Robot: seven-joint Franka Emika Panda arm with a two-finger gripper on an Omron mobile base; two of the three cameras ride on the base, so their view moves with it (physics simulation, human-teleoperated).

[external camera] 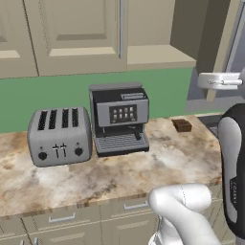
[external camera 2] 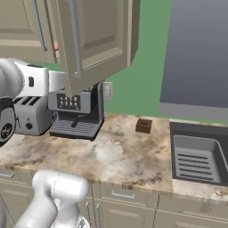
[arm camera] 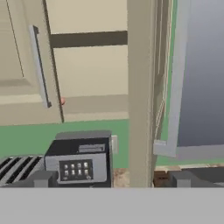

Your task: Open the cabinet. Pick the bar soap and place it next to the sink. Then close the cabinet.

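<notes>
cabinet right door swung open, edge-on in hand view. end effector open, gripping nothing, raised in front of door edge. bar soap just visible as pink sliver on lower cabinet shelf behind left door. toaster, coffee machine, dark brown block on worktop. sink at right.

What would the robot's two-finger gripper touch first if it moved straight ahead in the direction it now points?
Probably the thin edge of the open beige cabinet door, which stands directly ahead of the open gripper in the hand view. Depth is unclear; slightly left of it, the gripper would enter the beige wall cabinet.
</notes>
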